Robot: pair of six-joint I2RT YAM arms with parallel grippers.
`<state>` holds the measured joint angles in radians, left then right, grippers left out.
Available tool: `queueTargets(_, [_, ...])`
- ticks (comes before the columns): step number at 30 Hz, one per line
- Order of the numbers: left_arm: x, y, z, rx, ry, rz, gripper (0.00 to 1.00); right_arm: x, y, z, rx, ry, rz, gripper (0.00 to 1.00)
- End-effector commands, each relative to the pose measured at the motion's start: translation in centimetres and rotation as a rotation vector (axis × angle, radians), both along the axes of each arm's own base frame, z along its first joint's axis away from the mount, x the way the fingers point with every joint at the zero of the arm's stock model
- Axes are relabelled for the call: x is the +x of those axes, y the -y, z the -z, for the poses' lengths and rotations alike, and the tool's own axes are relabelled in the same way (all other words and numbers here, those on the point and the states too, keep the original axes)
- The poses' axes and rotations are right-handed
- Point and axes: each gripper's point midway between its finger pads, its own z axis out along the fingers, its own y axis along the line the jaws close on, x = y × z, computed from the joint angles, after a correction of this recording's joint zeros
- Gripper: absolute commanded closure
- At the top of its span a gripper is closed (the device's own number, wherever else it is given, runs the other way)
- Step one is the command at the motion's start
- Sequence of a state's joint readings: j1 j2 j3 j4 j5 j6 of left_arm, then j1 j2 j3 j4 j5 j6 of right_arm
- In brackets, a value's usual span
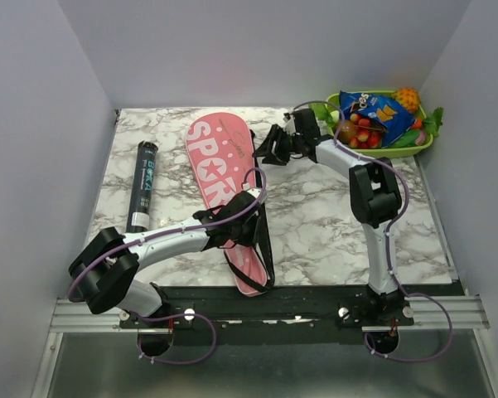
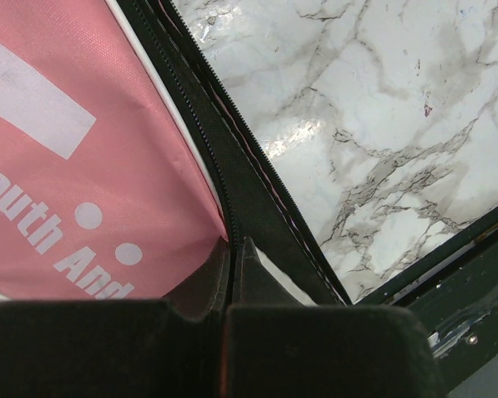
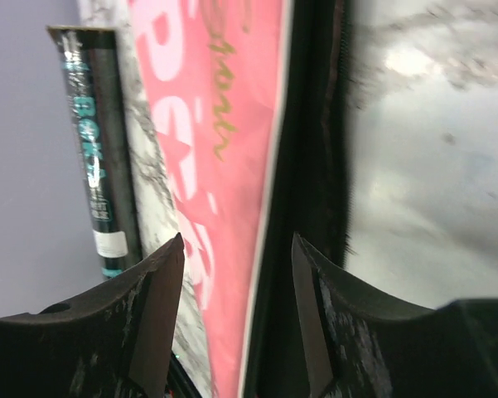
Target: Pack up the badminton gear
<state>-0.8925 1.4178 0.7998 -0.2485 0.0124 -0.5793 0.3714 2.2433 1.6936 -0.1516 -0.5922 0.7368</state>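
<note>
Bare table (image 1: 315, 228) lies open right of the racket bag (image 1: 219, 157); a narrow strip separates bag and tube (image 1: 142, 186); the green tray (image 1: 428, 148) blocks the far right corner; the left arm (image 1: 170, 240) crosses the bag.

The pink racket bag (image 1: 221, 157) reads "SPOR" and "outh And"; teal lettering on the tube (image 1: 142, 186) reads roughly "BOKA".

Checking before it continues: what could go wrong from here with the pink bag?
1. The left gripper is shut on the racket bag at its zip edge; the right gripper is open, only straddling that edge, so a pull may drag the whole bag.
2. The black strap loops beside the left gripper and might snag.
3. The tube lies close beside the bag; sliding could roll it.
</note>
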Motion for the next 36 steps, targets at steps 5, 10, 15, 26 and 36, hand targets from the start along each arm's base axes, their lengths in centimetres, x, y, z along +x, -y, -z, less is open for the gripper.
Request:
queueTargets(5, [0.1,1.3,-1.1,-0.039,0.018,0.040,1.00,-0.6,-5.0,1.6,0.039,-0.054,-0.107,0.40])
queueTargets(10, [0.1,1.2,-1.4,-0.036,0.029,0.041,1.00,-0.5,-4.4,1.8,-0.004,-0.033,-0.085,0.41])
queueTargets(15, [-0.2,0.9,-1.0,-0.027,0.020,0.042,1.00,-0.5,-3.3,0.3,-0.042,0.039,-0.076,0.41])
queueTargets(26, [-0.1,1.1,-0.7,-0.028,0.019,0.045,1.00,-2.4,0.0,-1.4,-0.084,0.080,-0.049,0.40])
queueTargets(36, [0.1,1.3,-0.9,-0.030,0.025,0.054,1.00,-2.9,-1.6,0.5,-0.013,-0.004,-0.101,0.40])
